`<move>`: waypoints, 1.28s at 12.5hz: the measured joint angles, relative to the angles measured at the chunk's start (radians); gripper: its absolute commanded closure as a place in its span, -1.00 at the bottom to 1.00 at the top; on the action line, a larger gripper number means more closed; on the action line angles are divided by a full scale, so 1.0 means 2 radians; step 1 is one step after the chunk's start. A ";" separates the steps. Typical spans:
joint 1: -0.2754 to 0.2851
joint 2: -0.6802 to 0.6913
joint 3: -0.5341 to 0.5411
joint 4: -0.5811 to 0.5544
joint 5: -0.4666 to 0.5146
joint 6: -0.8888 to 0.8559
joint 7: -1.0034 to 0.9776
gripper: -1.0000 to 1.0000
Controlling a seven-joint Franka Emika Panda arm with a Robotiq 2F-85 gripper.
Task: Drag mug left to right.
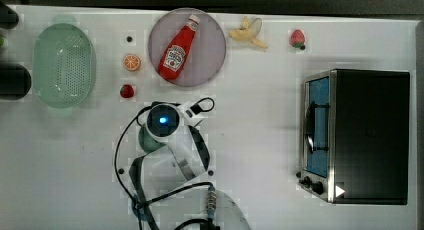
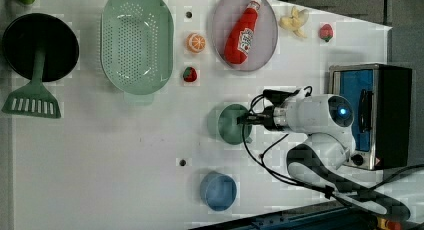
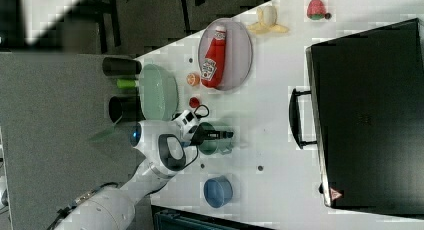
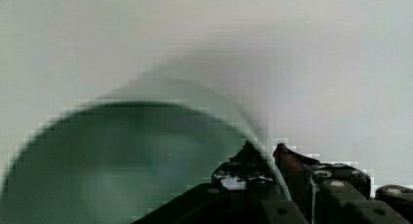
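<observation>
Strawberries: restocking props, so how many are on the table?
2: one strawberry beside the colander, another near the banana. The arm may hide more.

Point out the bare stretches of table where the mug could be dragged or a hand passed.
Widest bare stretch: between the mug under the gripper and the toaster oven, below the plate in the top view. Also bare: below the colander, on the top view's left. Crowded: the far edge, with orange slice, strawberry, banana.
</observation>
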 measured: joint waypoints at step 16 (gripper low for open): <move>-0.116 -0.008 -0.034 0.004 0.005 -0.001 -0.209 0.63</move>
